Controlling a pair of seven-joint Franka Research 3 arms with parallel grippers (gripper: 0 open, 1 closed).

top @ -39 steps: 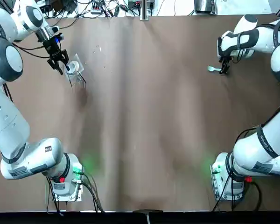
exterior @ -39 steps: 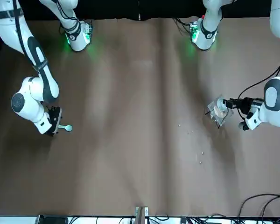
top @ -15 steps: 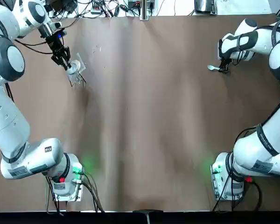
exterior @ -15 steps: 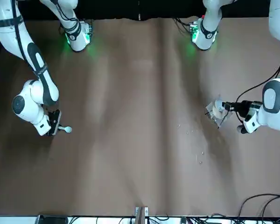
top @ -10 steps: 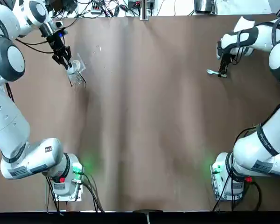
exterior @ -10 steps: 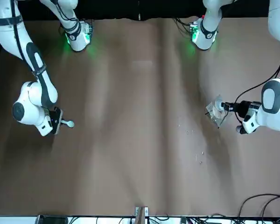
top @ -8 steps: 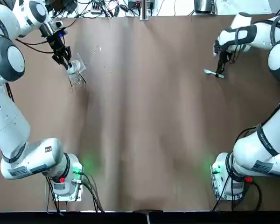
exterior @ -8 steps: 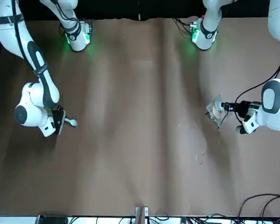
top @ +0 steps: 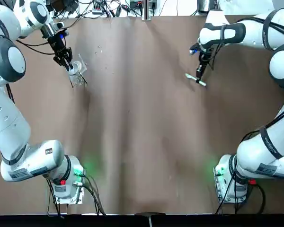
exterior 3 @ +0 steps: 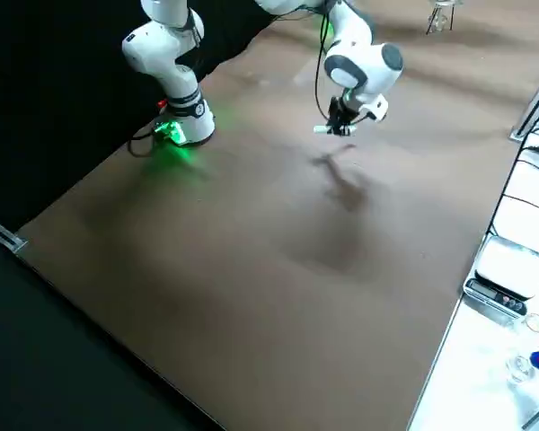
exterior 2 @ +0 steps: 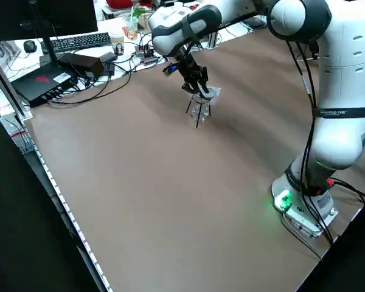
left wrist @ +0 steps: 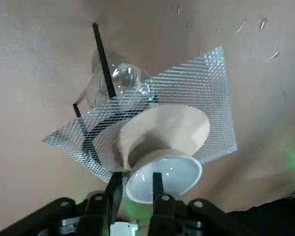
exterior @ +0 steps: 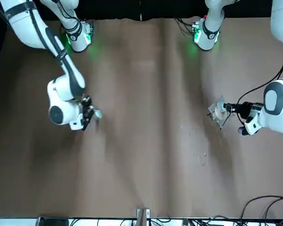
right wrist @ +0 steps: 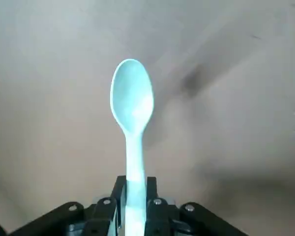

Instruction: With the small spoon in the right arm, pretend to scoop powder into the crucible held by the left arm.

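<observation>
Right gripper (top: 199,74), pinching the spoon (top: 196,80), has swung leftward toward the crucible (top: 73,69), pinched steady by the left gripper (top: 66,64).

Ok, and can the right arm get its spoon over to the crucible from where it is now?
Probably yes. The right gripper holds the small spoon above the table, and nothing stands between it and the crucible, pinched at its rim by the left gripper. The gap is wide, though.

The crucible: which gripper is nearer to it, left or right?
Left. The left gripper grips the crucible by its rim; the right gripper, holding the small spoon, is far across the table.
</observation>
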